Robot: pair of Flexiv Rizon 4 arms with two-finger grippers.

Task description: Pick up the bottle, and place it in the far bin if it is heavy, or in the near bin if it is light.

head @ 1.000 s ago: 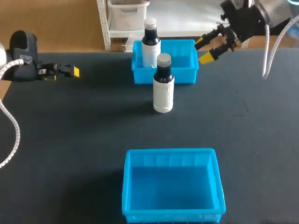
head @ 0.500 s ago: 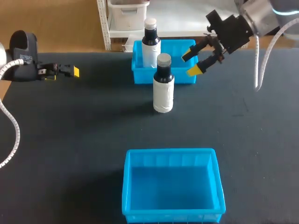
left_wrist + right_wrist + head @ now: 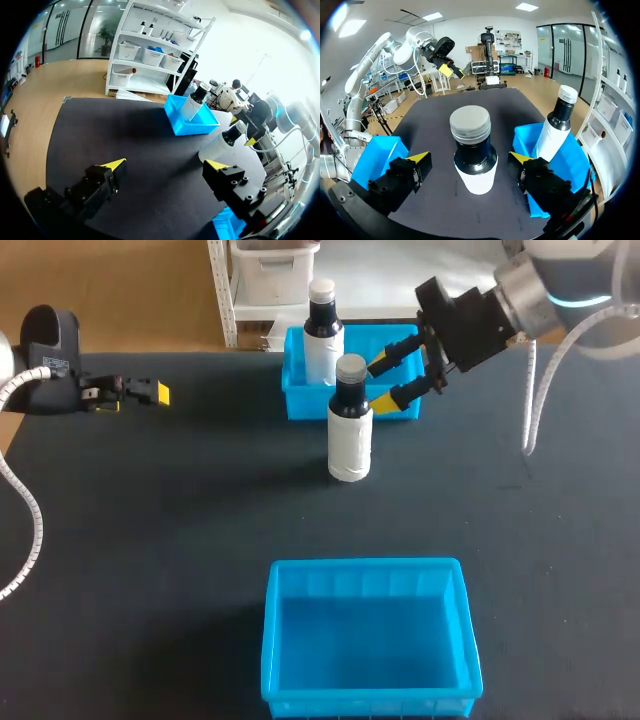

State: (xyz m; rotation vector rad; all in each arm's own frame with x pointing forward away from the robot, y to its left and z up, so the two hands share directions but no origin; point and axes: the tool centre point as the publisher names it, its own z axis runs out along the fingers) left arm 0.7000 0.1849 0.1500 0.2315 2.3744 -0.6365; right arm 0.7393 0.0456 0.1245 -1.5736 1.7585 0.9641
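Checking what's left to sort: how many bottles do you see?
2. The bottle on the table stands in front of the far bin, just ahead of the open right gripper. The second bottle stands inside that bin, at its left end. None seems hidden.

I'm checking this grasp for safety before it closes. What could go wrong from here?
1. The right gripper is open and lined up on the dark neck of the bottle on the table, high up. A nudge or an off-centre close there might tip the tall bottle, or the narrow neck might slip.
2. The far bin stands right behind, with a second bottle in it. The farther finger could catch the bin's rim.
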